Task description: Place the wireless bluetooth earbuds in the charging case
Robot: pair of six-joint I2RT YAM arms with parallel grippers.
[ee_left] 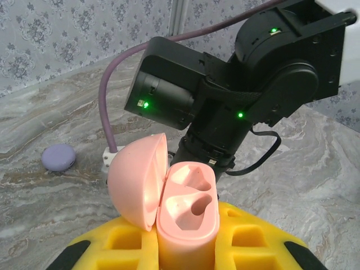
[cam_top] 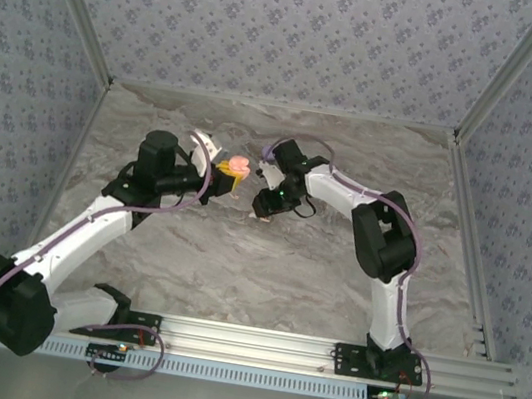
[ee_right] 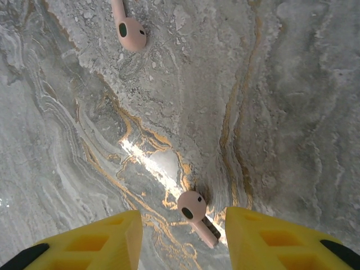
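Observation:
My left gripper point(ee_left: 185, 250) is shut on the body of a pink charging case point(ee_left: 188, 219) and holds it upright above the table. Its lid point(ee_left: 138, 180) is swung open to the left, and both sockets inside are empty. From above, the case point(cam_top: 238, 166) hangs near mid-table beside the right arm's wrist. My right gripper point(ee_right: 183, 236) points down at the marble, open. A pinkish-white earbud point(ee_right: 192, 206) lies on the table between its yellow fingers point(ee_right: 95, 242), touching neither. A second pinkish-white earbud point(ee_right: 130, 31) lies farther off on the marble.
A round lilac case point(ee_left: 58, 157) sits shut on the table to the left, behind the pink one. The right arm's black wrist point(ee_left: 247, 84) looms close behind the open case. Patterned walls enclose the marble table point(cam_top: 235, 266) on three sides.

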